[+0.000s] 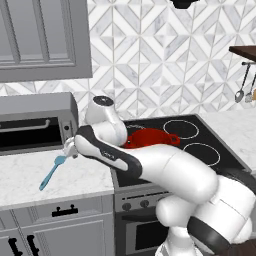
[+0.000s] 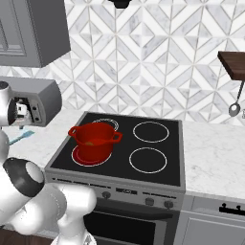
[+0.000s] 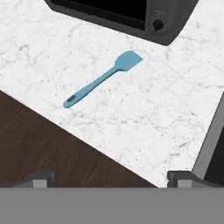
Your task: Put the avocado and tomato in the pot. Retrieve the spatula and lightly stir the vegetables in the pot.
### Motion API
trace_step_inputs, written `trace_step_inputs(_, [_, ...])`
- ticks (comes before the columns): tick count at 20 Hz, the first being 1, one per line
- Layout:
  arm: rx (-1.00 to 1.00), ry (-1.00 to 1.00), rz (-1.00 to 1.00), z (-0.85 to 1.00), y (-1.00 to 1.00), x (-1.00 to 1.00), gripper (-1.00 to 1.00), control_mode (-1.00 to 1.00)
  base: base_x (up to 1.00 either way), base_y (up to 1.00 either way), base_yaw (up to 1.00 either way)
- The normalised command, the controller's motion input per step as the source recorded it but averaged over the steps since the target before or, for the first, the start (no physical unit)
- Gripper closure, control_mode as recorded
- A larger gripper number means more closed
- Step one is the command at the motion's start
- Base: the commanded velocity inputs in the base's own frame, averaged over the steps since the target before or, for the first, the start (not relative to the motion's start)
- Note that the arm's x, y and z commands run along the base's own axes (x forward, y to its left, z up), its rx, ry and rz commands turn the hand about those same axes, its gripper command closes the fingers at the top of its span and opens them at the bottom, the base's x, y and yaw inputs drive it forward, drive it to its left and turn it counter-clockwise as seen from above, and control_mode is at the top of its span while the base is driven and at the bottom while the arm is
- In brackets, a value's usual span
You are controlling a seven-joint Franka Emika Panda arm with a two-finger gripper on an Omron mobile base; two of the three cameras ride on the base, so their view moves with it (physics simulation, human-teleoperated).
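So the gripper [image 3: 109,177] hangs over the marble counter [image 3: 144,113] left of the stove [image 2: 143,143], fingers spread wide, nothing between them; the spatula [image 3: 101,79] lies flat on that counter, blade end toward the toaster oven [image 3: 144,15], apart from the fingertips; the pot [image 2: 94,139] sits on the near-left burner; something olive-brown shows inside it, can't tell more; tomato isn't clear to me.
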Motion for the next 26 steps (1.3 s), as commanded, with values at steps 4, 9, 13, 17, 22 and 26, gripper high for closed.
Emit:
trace_step_inputs(4, [-0.25, 0.0, 0.41, -0.01, 0.99, 0.0, -1.0, -1.0, 0.0, 0.0, 0.0])
trace_step_inputs(9, [-0.29, 0.0, 0.39, -0.02, 0.79, -0.13, -1.0, -1.0, 0.0, 0.0, 0.0])
trace_step_inputs(13, [-0.39, -0.01, 0.31, -0.26, 0.34, -0.03, -1.0, -1.0, 0.0, 0.0, 0.0])
trace_step_inputs(17, [-0.41, -0.03, 0.29, -0.39, 0.06, 0.0, -1.0, -1.0, 0.0, 0.0, 0.0])
trace_step_inputs(22, [-0.27, -0.07, 0.26, -0.3, 0.0, 0.0, -1.0, -1.0, 0.0, 0.0, 0.0])
trace_step_inputs(26, [-0.15, -0.08, 0.23, -0.27, 0.02, 0.0, -1.0, -1.0, 0.0, 0.0, 0.0])
